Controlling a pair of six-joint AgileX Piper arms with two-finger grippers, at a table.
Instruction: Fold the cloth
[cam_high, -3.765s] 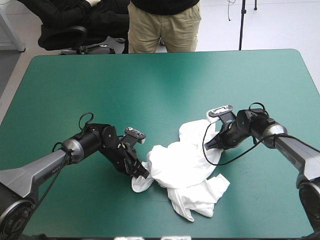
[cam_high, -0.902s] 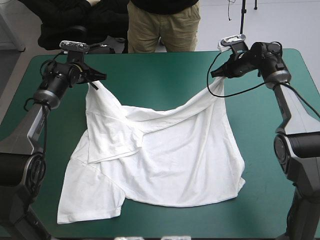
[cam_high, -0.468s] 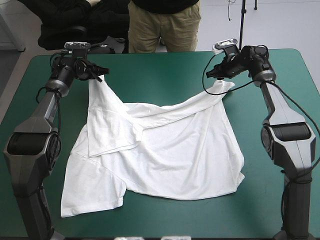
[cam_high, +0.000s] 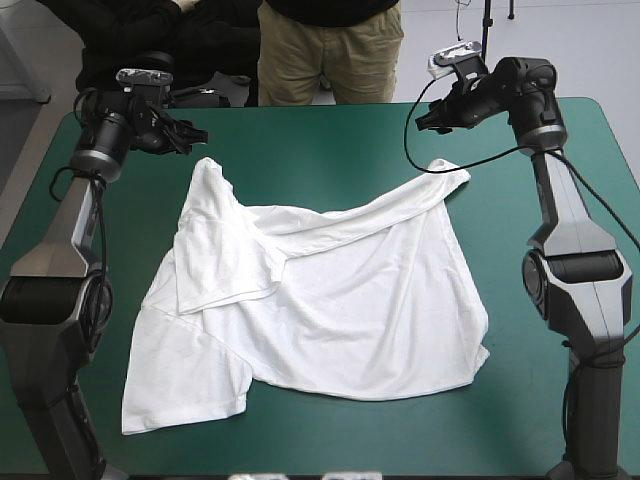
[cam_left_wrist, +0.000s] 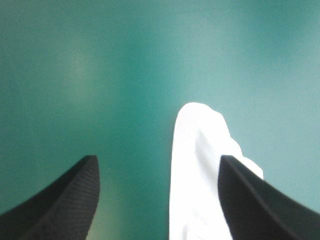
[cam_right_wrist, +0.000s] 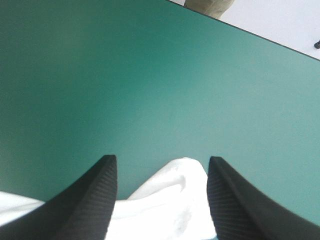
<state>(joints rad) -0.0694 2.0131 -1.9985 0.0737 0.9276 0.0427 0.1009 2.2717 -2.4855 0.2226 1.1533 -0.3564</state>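
The white T-shirt (cam_high: 330, 300) lies spread on the teal-green cover, partly folded over itself on its left side and with wrinkles across the middle. Its two far corners (cam_high: 207, 168) (cam_high: 450, 170) rest on the table. My left gripper (cam_high: 192, 135) hovers open just beyond the left far corner, holding nothing. In the left wrist view the T-shirt (cam_left_wrist: 200, 180) corner lies under the left gripper (cam_left_wrist: 157, 159), closer to one finger. My right gripper (cam_high: 422, 117) hangs open above and beyond the right far corner. The T-shirt (cam_right_wrist: 170, 200) corner shows below the right gripper (cam_right_wrist: 161, 158).
The table's far edge (cam_high: 320, 104) runs just behind both grippers. Bare teal-green cover (cam_high: 320, 150) lies between them and around the shirt's sides.
Both grippers have opened and let go of the shirt's far corners, which dropped onto the table. Both grippers have drawn slightly up and away from the cloth.
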